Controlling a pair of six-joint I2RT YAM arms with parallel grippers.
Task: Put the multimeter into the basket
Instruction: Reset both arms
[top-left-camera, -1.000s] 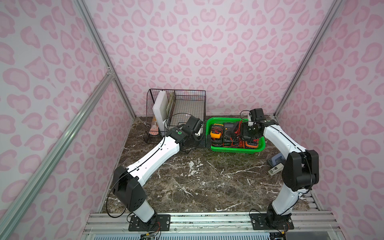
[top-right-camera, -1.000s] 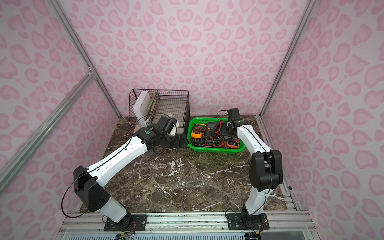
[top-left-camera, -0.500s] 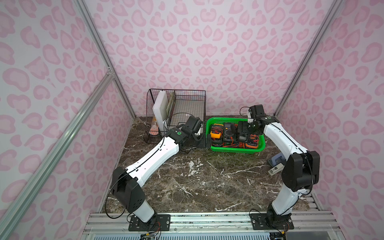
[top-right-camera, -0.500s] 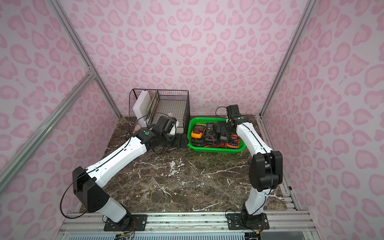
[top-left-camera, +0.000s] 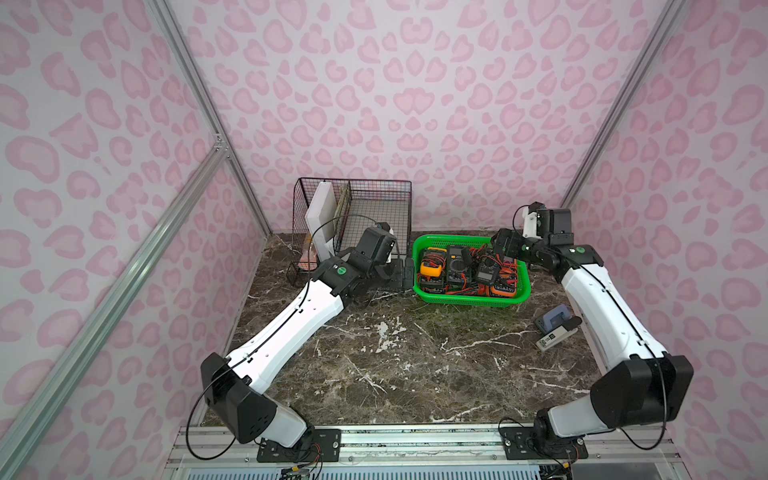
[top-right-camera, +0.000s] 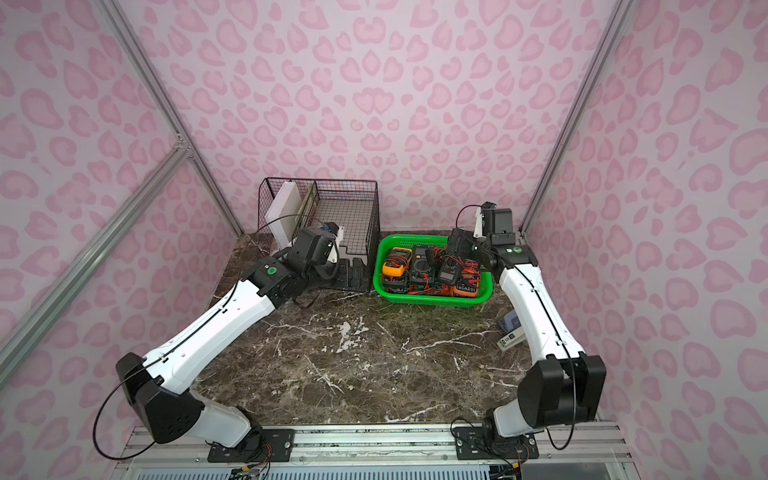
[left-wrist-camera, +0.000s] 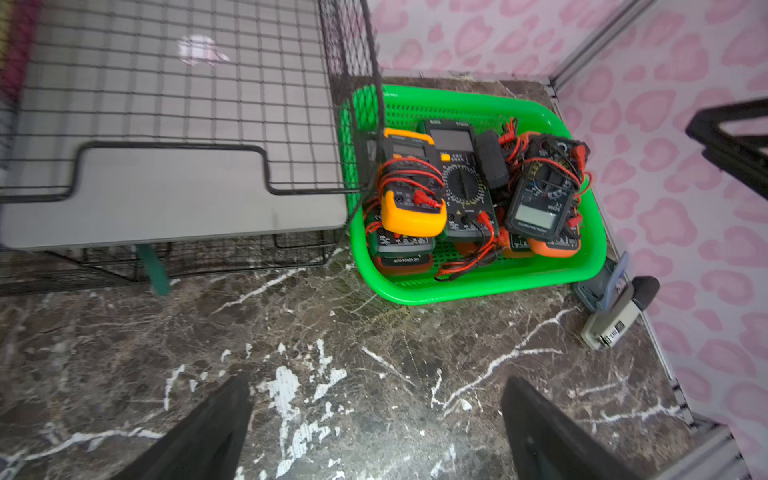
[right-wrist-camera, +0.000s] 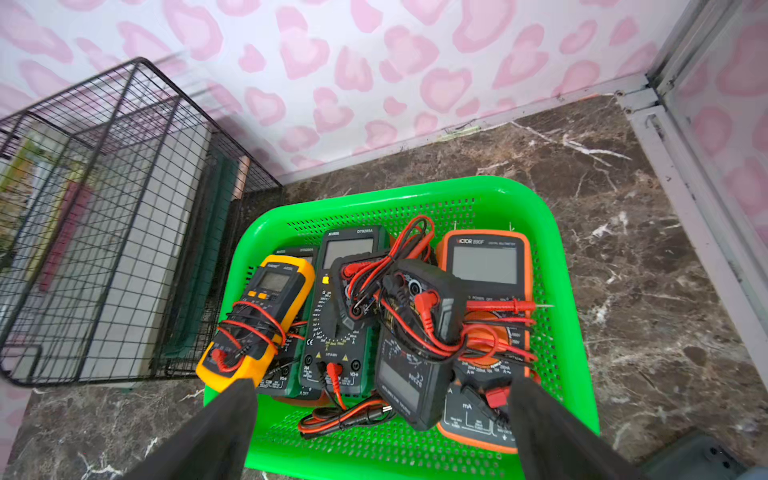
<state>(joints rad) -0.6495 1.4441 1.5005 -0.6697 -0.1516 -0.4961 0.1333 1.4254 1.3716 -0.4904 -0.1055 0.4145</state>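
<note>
Top views: the basket (top-left-camera: 469, 300) is sitting by the back wall; the right gripper (top-left-camera: 507, 249) is hovering over its right end, and the left gripper (top-left-camera: 401, 272) is beside its left wall.
Left wrist: the jaws are gaping wide, holding nothing.
Right wrist: the jaws are standing wide and empty; the black multimeter (right-wrist-camera: 399, 386) is lying tilted atop other meters inside the basket, its leads (right-wrist-camera: 415, 328) wrapped round it, probably for tidiness; "VICTOR 890F" and "DT9205A" are showing.

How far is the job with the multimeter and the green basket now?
Done: several multimeters lie inside the basket, none seen outside it. In hand: nothing; the right end effector hangs open over the basket, the left end effector open beside it. Left: probably only pulling back.
</note>
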